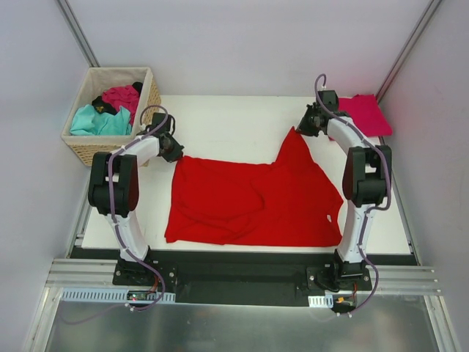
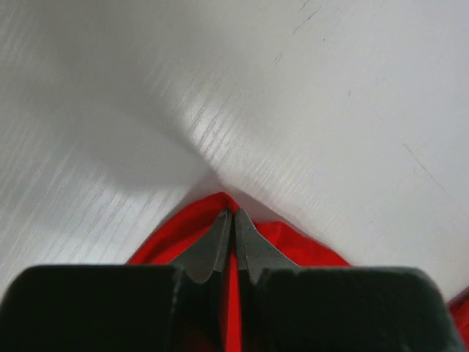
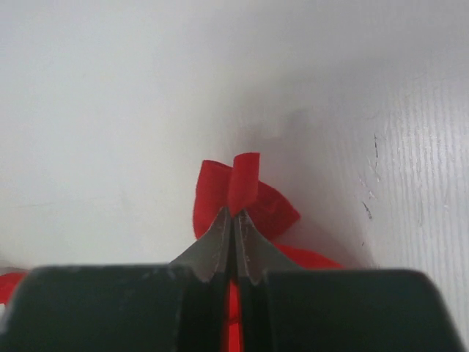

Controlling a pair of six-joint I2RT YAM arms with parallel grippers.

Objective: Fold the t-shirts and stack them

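A bright red t-shirt (image 1: 249, 202) lies spread and rumpled across the middle of the white table (image 1: 220, 121). My left gripper (image 1: 174, 152) is shut on its far left corner; in the left wrist view red cloth (image 2: 289, 238) is pinched between the closed fingers (image 2: 212, 246). My right gripper (image 1: 304, 126) is shut on the shirt's far right corner, pulled up into a peak; a red tuft (image 3: 243, 182) sticks out past the closed fingertips (image 3: 253, 246). A folded pinkish crimson t-shirt (image 1: 366, 114) lies at the table's far right corner.
A tan wicker basket (image 1: 88, 147) stands off the table's far left corner, holding teal (image 1: 99, 121), magenta (image 1: 122, 96) and black (image 1: 102, 106) shirts. Grey walls enclose the table on three sides.
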